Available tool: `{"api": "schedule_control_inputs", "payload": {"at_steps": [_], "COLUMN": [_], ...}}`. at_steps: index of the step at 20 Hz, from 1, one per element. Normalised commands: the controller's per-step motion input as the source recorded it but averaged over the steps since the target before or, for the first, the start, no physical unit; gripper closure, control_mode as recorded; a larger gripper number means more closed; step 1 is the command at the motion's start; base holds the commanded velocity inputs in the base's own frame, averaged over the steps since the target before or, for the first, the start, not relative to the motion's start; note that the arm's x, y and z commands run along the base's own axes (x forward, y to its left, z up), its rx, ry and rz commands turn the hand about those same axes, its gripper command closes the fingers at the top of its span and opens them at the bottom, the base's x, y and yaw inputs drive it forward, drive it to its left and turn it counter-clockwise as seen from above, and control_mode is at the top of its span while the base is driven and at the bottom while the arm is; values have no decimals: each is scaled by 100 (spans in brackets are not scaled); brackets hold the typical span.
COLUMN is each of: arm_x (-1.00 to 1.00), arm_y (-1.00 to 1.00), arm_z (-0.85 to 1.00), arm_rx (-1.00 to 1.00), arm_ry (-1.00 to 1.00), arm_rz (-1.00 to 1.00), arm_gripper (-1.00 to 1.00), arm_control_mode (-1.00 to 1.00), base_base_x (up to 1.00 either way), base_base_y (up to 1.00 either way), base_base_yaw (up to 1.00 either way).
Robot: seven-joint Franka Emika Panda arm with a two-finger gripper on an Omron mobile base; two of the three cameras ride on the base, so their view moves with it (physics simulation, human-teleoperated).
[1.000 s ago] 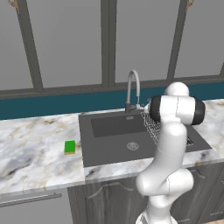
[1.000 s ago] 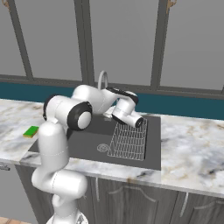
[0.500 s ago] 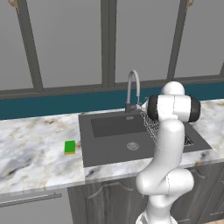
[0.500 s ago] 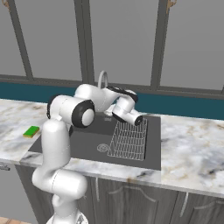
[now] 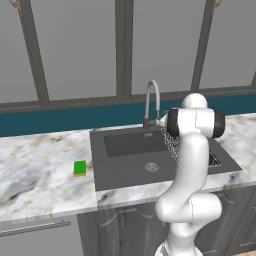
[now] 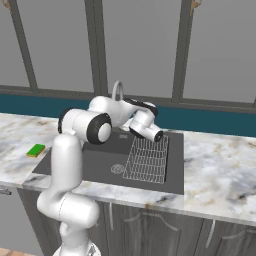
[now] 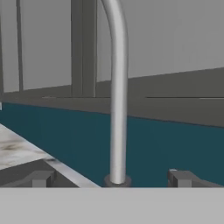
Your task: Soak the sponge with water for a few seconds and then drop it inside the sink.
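Observation:
The green sponge point(image 5: 79, 168) point(image 6: 36, 150) lies flat on the marble counter left of the sink point(image 5: 125, 170) point(image 6: 100, 160), far from the hand. My gripper point(image 7: 111, 179) is open, its two dark fingertips point(image 7: 41, 178) wide apart with nothing between them. It faces the base of the grey gooseneck faucet point(image 7: 117, 87) point(image 5: 151, 95) point(image 6: 118, 92) from close by. The hand hovers over the back of the basin near the wire rack point(image 6: 147, 157). The water is out of view.
Marble counter point(image 5: 40, 175) runs on both sides of the sink, with a teal backsplash point(image 7: 175, 140) and windows behind. A round drain point(image 5: 151, 167) sits in the basin floor. My own arm point(image 5: 192, 150) stands in front of the sink's right part.
The arm's elbow has drifted slightly left in the left base view. The sponge has not moved and the gripper stays open.

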Motion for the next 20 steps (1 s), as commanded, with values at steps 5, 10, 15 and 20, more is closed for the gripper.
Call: {"api": "schedule_control_inputs", "payload": {"at_steps": [5,10,15,20], "arm_x": [13,16,15,16], "arm_y": [0,0,0,0], "arm_z": [-18,-12,-5,-4], "arm_rx": [0,0,0,0], "arm_ry": [0,0,0,0], "arm_rz": [-1,-5,-9,-9], "arm_gripper": [-100,-100,-100,-100], "arm_control_mode": [-100,-100,-100,-100], "base_base_x": [0,0,0,0], "base_base_y": [0,0,0,0], "base_base_yaw": [0,0,0,0]}}
